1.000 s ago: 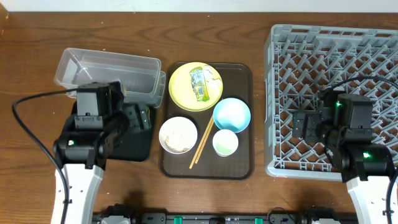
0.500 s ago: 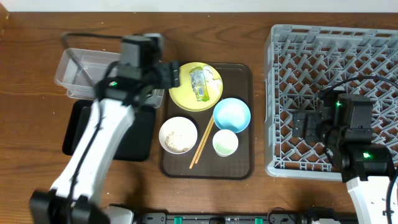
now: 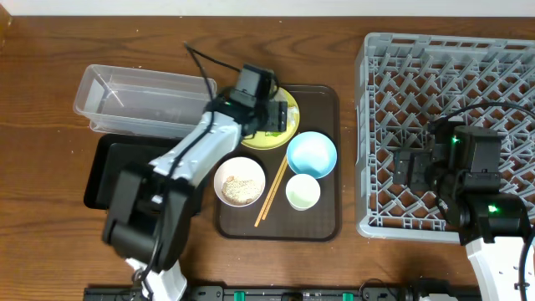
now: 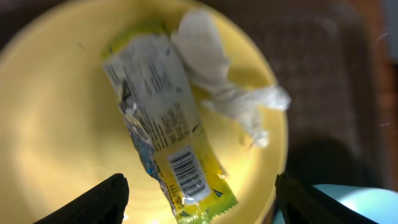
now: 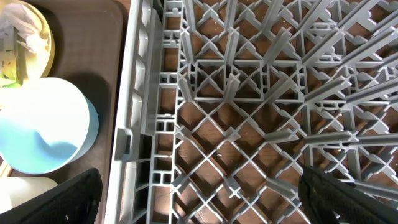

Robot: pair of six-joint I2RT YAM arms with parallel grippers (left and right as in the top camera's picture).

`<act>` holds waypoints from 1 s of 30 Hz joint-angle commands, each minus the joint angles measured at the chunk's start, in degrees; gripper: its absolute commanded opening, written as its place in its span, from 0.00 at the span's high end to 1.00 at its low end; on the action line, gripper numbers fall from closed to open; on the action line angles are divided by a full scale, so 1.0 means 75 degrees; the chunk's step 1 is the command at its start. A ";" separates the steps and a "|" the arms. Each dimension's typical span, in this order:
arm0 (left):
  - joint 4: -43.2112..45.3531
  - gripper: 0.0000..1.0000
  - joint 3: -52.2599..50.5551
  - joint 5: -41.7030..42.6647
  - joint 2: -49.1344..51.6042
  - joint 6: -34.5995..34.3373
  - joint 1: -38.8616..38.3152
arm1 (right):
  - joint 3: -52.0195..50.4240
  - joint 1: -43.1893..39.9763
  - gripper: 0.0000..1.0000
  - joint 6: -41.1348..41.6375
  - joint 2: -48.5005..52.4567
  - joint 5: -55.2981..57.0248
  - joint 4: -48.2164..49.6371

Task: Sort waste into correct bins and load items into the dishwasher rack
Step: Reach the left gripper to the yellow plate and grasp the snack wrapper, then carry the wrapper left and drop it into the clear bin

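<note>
Clear plastic rectangular tub point(image 3: 142, 99): far left on the desk; no waste shows inside it.
Shallow black tray point(image 3: 113, 163): just in front of the tub, partly under the left arm; the visible part is bare.
Left end effector point(image 4: 202, 202): fingers spread apart, holding nothing, hovering low over the plate with the wrapper between them.
Round yellow plate point(image 4: 56, 124): at the back of the brown serving tray point(image 3: 326, 219), not yet loaded.
Green-and-yellow printed wrapper point(image 4: 163, 134): lying flat on the plate, not gripped.
White crumpled scrap point(image 4: 219, 78): on the plate, touching the wrapper's far end.
White bowl point(image 3: 241, 182): on the serving tray, rice-like leftovers inside.
Thin wooden chopsticks point(image 3: 272, 194): between the white bowl and the cup.
Light-blue bowl point(image 3: 311, 154): on the serving tray, looks empty.
Small white cup point(image 3: 303, 192): just in front of the blue bowl.
Grey lattice dishwasher rack point(image 3: 435, 58): far right, no dishes in it.
Right end effector point(image 5: 199, 199): fingers apart, empty, over the rack's left side.
Progress: barely begun, by my reading; all waste remains unsorted and all five items remain unloaded, with the wrapper the likely first pick.
</note>
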 commanded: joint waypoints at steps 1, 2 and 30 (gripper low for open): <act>0.0012 0.22 0.0119 -0.0425 0.0353 -0.0108 -0.0058 | 0.0189 0.0079 0.01 0.0096 -0.0026 0.0015 0.0000; 0.0012 0.22 0.0117 -0.0423 0.0428 -0.0128 -0.0058 | 0.0189 0.0079 0.01 0.0096 -0.0026 0.0015 0.0000; -0.0828 0.94 0.0119 -0.0883 -0.0487 -0.0119 0.0152 | 0.0189 0.0079 0.01 0.0096 -0.0026 0.0015 -0.0023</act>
